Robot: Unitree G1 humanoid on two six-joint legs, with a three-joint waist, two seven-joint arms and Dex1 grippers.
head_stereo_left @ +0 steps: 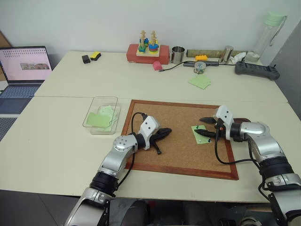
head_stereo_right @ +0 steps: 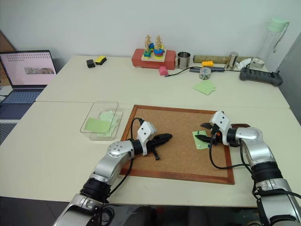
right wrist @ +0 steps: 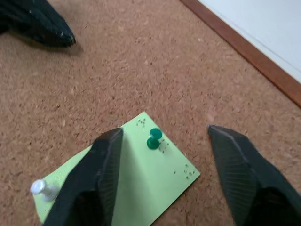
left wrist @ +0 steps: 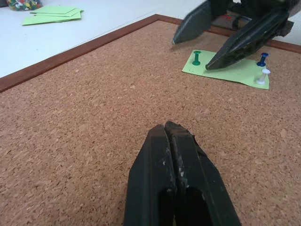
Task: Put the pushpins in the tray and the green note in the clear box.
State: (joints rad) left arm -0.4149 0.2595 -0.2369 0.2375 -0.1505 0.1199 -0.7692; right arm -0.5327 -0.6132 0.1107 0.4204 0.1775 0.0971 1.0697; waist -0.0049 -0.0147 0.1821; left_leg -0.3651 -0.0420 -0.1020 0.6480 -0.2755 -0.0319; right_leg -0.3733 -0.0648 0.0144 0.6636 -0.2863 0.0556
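A: Three pins hold the note (right wrist: 141, 174) to the cork board (head_stereo_left: 178, 155): a green pin (right wrist: 154, 139), a white pin (left wrist: 264, 76) and a blue pin (left wrist: 262, 59). The right end effector (right wrist: 162, 141) hangs over the note with its fingers apart, the green pin between them.

B: And the left end effector (left wrist: 171, 129)?

A: Fingers pressed together, empty, resting low over bare cork, well apart from the note.

B: How will the pins handle?

A: Tiny, hard and smooth-headed, so likely slippery. I'd pinch the green head at its waist and pull straight out of the cork; a skewed pull could tear the paper or flick the pin off.

B: And the note?

A: Thin, limp and very light. It probably has to be lifted by an edge once all pins are out.

B: Where do they go?

A: Note to the clear box (head_stereo_left: 109, 100) on the worktop left of the board, which already holds green sheets. Pins to the tray (head_stereo_left: 244, 120), just visible behind the right arm.
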